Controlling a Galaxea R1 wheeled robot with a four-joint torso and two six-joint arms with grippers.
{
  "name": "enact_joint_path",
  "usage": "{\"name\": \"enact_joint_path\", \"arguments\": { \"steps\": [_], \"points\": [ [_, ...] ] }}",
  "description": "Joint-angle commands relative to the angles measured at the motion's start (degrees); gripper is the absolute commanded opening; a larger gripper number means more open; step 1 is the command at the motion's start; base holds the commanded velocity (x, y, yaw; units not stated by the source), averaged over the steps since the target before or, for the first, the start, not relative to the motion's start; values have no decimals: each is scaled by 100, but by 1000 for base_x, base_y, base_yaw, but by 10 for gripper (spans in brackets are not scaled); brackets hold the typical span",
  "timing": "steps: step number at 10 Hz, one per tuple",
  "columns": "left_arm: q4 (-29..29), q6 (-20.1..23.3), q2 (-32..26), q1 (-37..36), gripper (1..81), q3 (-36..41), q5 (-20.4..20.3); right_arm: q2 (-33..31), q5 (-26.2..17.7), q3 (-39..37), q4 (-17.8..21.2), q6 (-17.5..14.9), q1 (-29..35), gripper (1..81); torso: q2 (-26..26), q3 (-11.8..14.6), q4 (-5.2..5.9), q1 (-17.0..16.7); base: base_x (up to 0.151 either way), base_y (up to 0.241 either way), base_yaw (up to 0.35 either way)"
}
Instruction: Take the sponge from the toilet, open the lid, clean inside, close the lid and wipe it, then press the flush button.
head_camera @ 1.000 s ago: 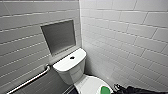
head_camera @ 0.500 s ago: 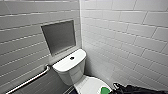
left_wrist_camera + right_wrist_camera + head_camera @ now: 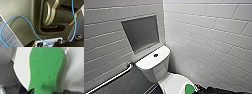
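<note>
Left to right you have the flush button on the toilet tank, the lid shut, the sponge lying on it — pickup, by my judgement, barely begun and all else left — and both the left and right jaws stand open.

i can read no text, label, brand or number here, neither on the toilet nor on the sponge.
</note>
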Motion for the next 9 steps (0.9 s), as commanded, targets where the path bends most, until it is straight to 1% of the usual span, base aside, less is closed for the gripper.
{"name": "enact_joint_path", "arguments": {
  "steps": [1,4,9],
  "points": [
    [44,36,5,141,811,47,434,-61,-345,-92,167,114,874,811,0,0,0,0,0,0,0],
    [52,27,14,150,811,29,434,-26,-353,-163,176,114,901,811,-2,-2,0,0,0,0,0],
    [44,27,84,141,811,-130,434,256,-345,-189,133,105,900,811,-2,-2,0,0,0,0,0]
  ]
}}
